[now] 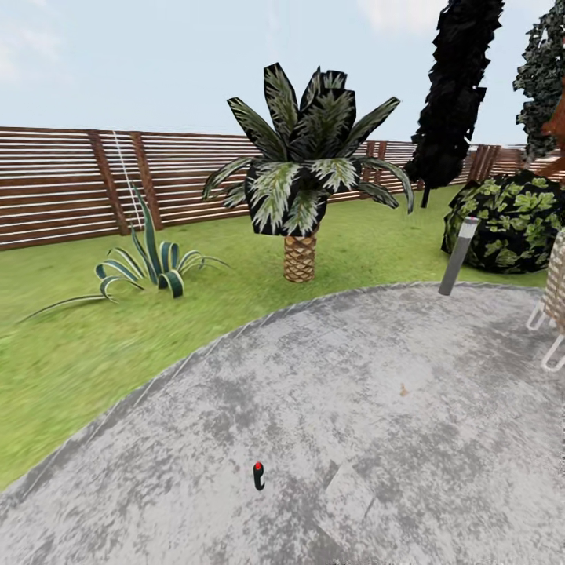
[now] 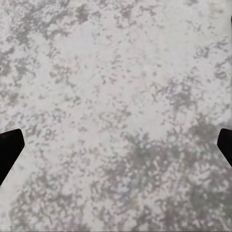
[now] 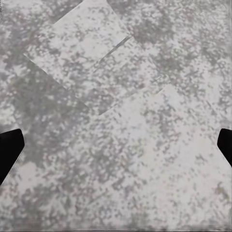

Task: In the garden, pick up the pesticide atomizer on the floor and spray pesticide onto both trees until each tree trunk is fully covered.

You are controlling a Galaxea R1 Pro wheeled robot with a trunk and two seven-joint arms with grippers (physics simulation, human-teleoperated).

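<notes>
Jaws of both arms stand wide: in each wrist view the two dark fingertips sit at opposite edges of the picture with nothing between them but paving. The left gripper [image 2: 116, 145] looks down on mottled grey floor [image 2: 116, 72], and the right gripper [image 3: 116, 145] looks down on the same rough concrete, where a few paler angular patches cross the surface.

From the head view, the pesticide atomizer [image 1: 258, 475] stands on the floor [image 1: 392, 439] low in the picture, a small dark bottle with a red top, upright or nearly so, well apart from everything else. The paving forms a wide rounded pad whose curved edge meets the garden [image 1: 94, 345] lawn.

On the grass just beyond that edge stands a short palm [image 1: 302, 180] with a scaly trunk and drooping striped fronds. To its left grows a low spiky agave-like plant [image 1: 153, 267]. A grey bollard light [image 1: 458, 256] stands tilted at the far rim of the paving, with a rounded leafy bush [image 1: 510, 224] behind it. A tall dark cypress-like tree [image 1: 455, 86] rises behind the bush near the brown slatted fence [image 1: 63, 188], which runs across the back of the lawn. At the right edge, part of a pale woven chair [image 1: 553, 298] with thin white legs shows.
</notes>
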